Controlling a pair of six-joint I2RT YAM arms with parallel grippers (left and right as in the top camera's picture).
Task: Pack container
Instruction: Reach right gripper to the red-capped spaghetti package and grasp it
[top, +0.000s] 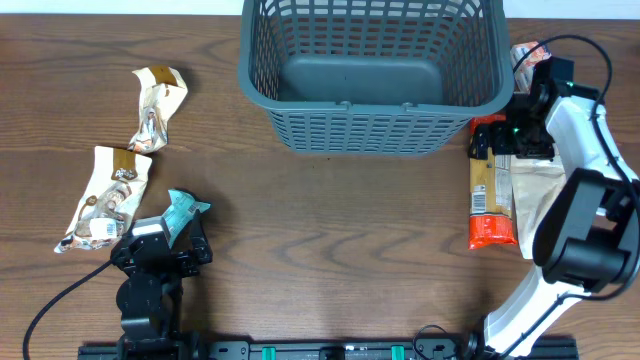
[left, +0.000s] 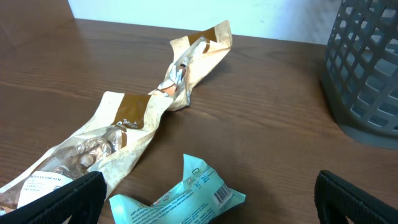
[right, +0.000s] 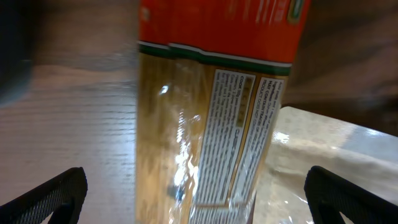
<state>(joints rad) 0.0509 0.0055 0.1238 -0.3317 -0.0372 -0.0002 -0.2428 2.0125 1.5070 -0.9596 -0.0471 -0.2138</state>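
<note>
Crinkly teal pouch (glossy), latticed container

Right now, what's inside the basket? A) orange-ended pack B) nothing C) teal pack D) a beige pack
B: in the overhead view the container shows only its bare base. The teal pack, the orange-ended pack and the two left beige packs all lie on the table outside it.
</note>
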